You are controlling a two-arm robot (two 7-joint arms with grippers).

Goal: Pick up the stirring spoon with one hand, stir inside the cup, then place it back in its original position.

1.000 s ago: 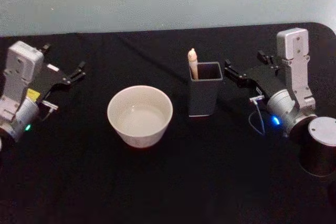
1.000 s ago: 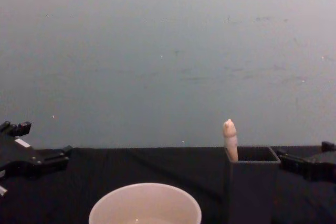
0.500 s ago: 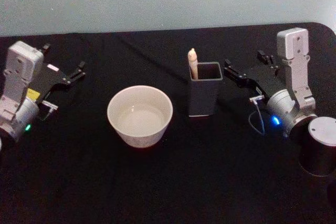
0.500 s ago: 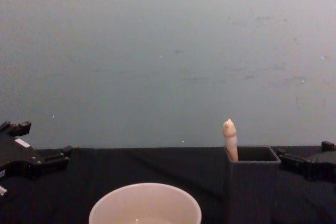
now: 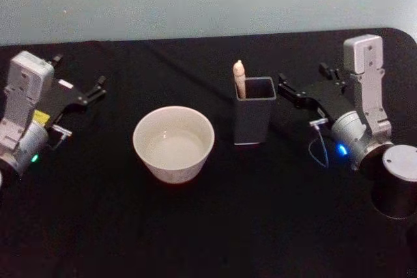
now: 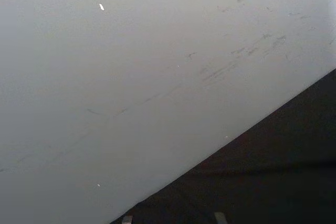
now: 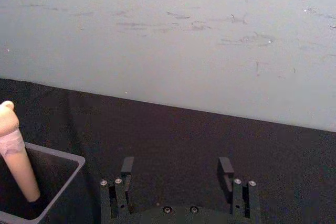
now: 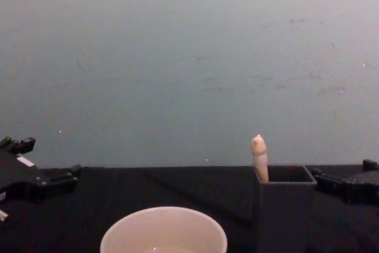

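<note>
Your count for this entry: one stirring spoon (image 5: 239, 77), one cup (image 5: 173, 144), one holder (image 5: 253, 119), two grippers: left gripper (image 5: 98, 86), right gripper (image 5: 285, 86).

robot test bench (likely a lab) | black-draped table (image 5: 215, 226) | bare grey-blue wall (image 8: 189, 57)

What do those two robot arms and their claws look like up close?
Each arm is a silver-grey cylinder carrying a pale boxy module, with a small glowing light: green on the left, blue on the right. Both end in matte black two-fingered claws, the left gripper bearing a small white label and a yellow sticker, the right gripper a thin looped cable beneath. Its fingers are flat black prongs fastened with small screws.
</note>
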